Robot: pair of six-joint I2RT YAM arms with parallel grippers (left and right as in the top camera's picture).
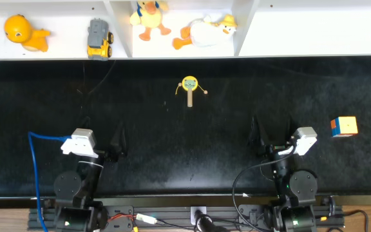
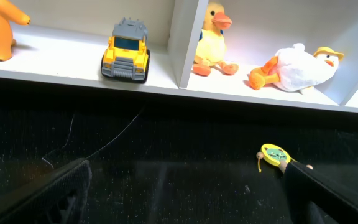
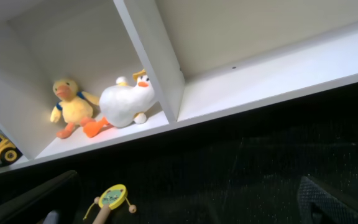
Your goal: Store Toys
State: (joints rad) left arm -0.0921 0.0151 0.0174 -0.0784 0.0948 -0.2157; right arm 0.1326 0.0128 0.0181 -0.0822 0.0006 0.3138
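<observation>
Two toys are left on the counter (image 1: 172,148). The rattle drum (image 1: 190,87) lies flat at 12 o'clock of centre, just below the shelf (image 1: 301,26), with its handle (image 1: 190,98) pointing to 6 o'clock. The cube (image 1: 344,126) sits near the 3 o'clock edge.

Already on the shelf are the orange duck (image 1: 23,32) and yellow truck (image 1: 99,38) in the 10 o'clock compartment, and the yellow plush duck (image 1: 149,18) and white plush goose (image 1: 206,32) in the 12 o'clock one.

The left gripper (image 1: 102,134) is at 8 o'clock and the right gripper (image 1: 272,132) at 4 o'clock. Both have fingers spread wide with nothing between them, and both are well apart from either toy.

Step in hand, as I judge it, is the first pick. The cube is near the right gripper, at its 3 o'clock, so it looks like the right arm's job. Square the fingers to two flat faces, not the corners, and close centred so it doesn't twist out.

The drum is about midway between the arms. Come straight down and pinch across the handle on the 9–3 line. It sits low, so go down nearly to the counter. The beads on strings could snag on a finger.

Place into the 1 o'clock compartment, lifting over the shelf lip.
</observation>
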